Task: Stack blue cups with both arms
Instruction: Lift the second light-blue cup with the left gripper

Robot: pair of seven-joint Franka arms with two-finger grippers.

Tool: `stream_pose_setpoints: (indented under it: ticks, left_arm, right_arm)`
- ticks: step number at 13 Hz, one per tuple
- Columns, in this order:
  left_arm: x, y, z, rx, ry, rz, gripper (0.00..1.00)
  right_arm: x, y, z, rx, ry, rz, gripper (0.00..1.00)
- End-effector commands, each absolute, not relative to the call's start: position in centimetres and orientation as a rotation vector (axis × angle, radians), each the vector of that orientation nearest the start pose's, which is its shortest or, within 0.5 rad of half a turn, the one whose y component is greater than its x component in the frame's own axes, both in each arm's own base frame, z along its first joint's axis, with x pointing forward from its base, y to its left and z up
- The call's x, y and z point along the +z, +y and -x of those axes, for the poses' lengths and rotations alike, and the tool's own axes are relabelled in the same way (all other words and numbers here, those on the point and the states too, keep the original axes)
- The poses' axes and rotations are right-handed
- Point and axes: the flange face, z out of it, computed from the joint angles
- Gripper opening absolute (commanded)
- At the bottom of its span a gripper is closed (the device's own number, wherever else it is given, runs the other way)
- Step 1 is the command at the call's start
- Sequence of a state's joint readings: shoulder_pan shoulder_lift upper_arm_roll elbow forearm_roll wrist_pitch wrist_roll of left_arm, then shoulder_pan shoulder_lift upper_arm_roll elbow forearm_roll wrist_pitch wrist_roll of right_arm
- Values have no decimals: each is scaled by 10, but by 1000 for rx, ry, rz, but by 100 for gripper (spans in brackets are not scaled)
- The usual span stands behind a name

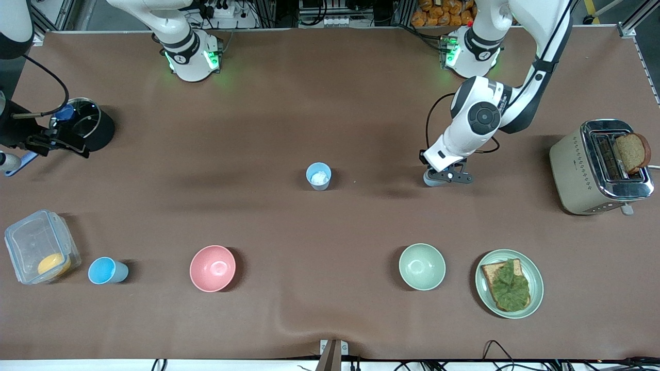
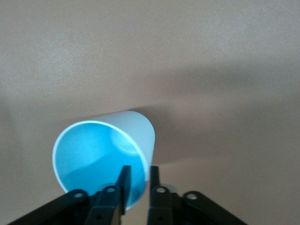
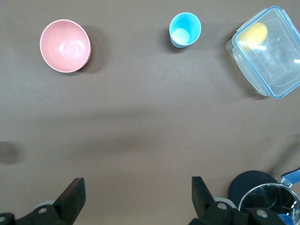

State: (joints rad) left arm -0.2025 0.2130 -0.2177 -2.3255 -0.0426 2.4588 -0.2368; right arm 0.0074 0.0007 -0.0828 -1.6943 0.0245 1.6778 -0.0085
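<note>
Three blue cups show. One with a whitish patch inside [image 1: 318,176] stands mid-table. Another [image 1: 106,270] [image 3: 184,30] stands near the front camera, beside the clear box at the right arm's end. The third [image 1: 429,178] [image 2: 104,154] is low at the table toward the left arm's end, largely hidden under the left arm. My left gripper [image 1: 447,176] [image 2: 138,176] is closing on its rim, one finger inside and one outside. My right gripper [image 1: 62,144] [image 3: 137,187] hangs open and empty over bare table next to the black pot.
A pink bowl [image 1: 212,268] [image 3: 65,45], a pale green bowl [image 1: 422,266] and a plate [image 1: 536,278] with leaf-topped toast lie along the front. A toaster [image 1: 582,170] stands at the left arm's end. A clear box [image 1: 31,242] [image 3: 276,61] and black pot [image 1: 98,129] [image 3: 253,185] lie at the right arm's end.
</note>
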Motion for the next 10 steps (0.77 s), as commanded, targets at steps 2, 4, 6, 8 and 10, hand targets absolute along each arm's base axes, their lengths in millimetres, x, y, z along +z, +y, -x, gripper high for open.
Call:
stream_pose_setpoints:
  ticks: [2, 4, 6, 8, 10]
  left_arm:
    - [243, -214, -468, 130, 278, 3163, 0]
    - [244, -215, -468, 125, 281, 3163, 0]
    - [266, -217, -474, 77, 251, 3174, 0]
    - [305, -226, -486, 138, 222, 3183, 0]
    - [341, -244, -498, 163, 210, 3213, 0]
  right_arm:
    - [582, -40, -555, 31, 86, 3140, 100]
    - [579, -42, -556, 47, 88, 3151, 100]
    - [578, -42, -557, 49, 85, 3152, 100]
    - [578, -41, -557, 49, 82, 3153, 100]
    - [577, -41, -557, 54, 83, 3151, 100]
